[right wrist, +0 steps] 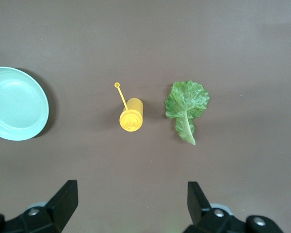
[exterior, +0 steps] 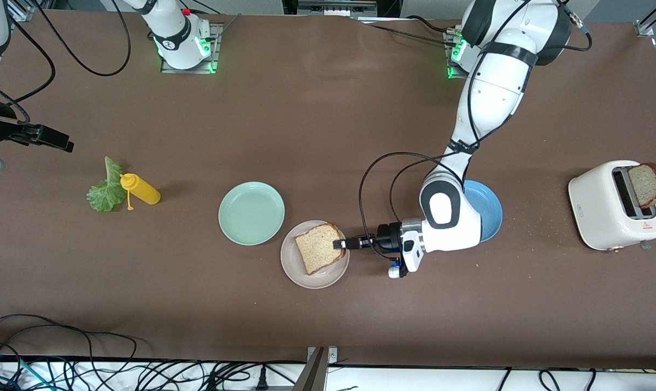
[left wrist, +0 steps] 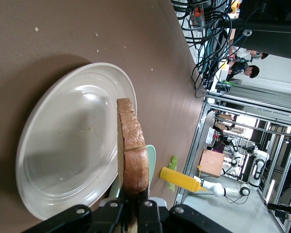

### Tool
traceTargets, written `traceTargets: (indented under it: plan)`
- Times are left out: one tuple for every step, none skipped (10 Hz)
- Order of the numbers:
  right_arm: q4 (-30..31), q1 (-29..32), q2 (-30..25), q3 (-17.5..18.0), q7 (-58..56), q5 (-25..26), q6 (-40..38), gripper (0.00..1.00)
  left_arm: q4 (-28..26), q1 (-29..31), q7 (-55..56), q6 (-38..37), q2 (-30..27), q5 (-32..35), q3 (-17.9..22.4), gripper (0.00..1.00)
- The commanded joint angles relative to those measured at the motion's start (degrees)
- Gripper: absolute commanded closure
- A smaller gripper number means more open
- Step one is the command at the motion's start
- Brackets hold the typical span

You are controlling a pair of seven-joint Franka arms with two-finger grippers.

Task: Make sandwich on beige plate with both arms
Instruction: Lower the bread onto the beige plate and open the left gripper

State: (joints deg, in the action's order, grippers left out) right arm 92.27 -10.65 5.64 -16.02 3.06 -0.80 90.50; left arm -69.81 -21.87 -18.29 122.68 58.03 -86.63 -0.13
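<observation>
Brown table surface [exterior: 317, 136] carries all items. At the left arm's end stands a white toaster [exterior: 610, 209] with one bread slice [exterior: 647, 184] in its slot. The left gripper [exterior: 341, 244] is clamped shut on the crust edge of a second bread slice [exterior: 318, 248], held over the beige plate [exterior: 306, 274] directly ahead of its fingers. The mint-green plate [exterior: 251, 213] lies beside it. The right gripper [right wrist: 131, 204] waits, fingers spread wide and empty, above the lettuce leaf [right wrist: 185, 108] and yellow sauce bottle [right wrist: 131, 115].
</observation>
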Motion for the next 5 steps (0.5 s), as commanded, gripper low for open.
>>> traceTargets:
  plan:
    - [-0.33, 0.02, -0.20, -0.06, 0.28, -0.87, -0.76, 0.00, 1.17, -1.15, -2.01, 0.98, 0.59, -1.43, 0.84, 0.01]
    - [-0.33, 0.02, -0.19, -0.06, 0.37, -0.87, -0.76, 0.00, 1.08, -1.33, -2.01, 2.29, 0.68, -1.34, 0.84, 0.00]
    - [-0.33, 0.02, -0.19, -0.06, 0.37, -0.87, -0.76, 0.00, 1.08, -1.68, -2.01, 2.91, 0.59, -1.34, 0.84, 0.00]
    - [-0.33, -0.07, -0.19, -0.06, 0.37, -0.87, -0.67, 0.00, 1.08, -1.68, -1.92, 3.09, 0.50, -1.17, 1.10, 0.00]
    - [-0.42, -0.07, -0.11, 0.02, 0.37, -0.87, -0.50, 0.00, 1.08, -1.68, -1.83, 3.87, 0.42, -0.56, 1.19, 0.00]
